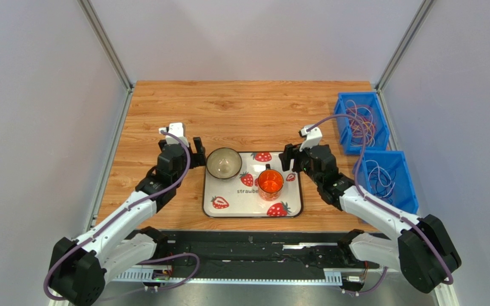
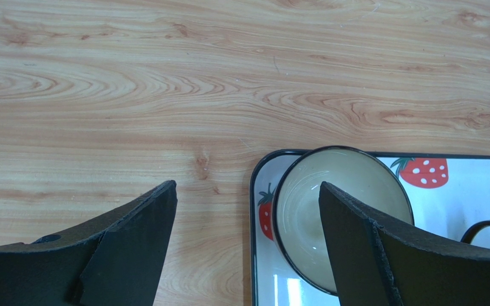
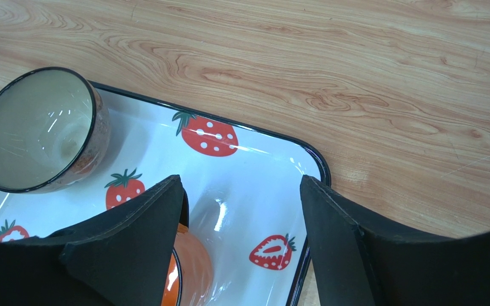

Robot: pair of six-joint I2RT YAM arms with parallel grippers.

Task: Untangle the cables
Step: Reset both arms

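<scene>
Both sets of fingers are hanging spread and empty, the left fingers [image 1: 197,146] just left of the strawberry tray [image 1: 228,210], the right fingers [image 1: 286,156] at its right edge. The cables are lying well right of the tray: a multicoloured bundle [image 1: 360,119] in the far blue bin [image 1: 342,123], a thinner loose coil [image 1: 380,178] in the near blue bin [image 1: 408,187]. I am judging both still looped. A good grasp means pinching one strand high, clear of the bin wall, and drawing slowly. Bowl [image 1: 223,163] and orange cup [image 1: 270,183] are sitting on the tray.
</scene>
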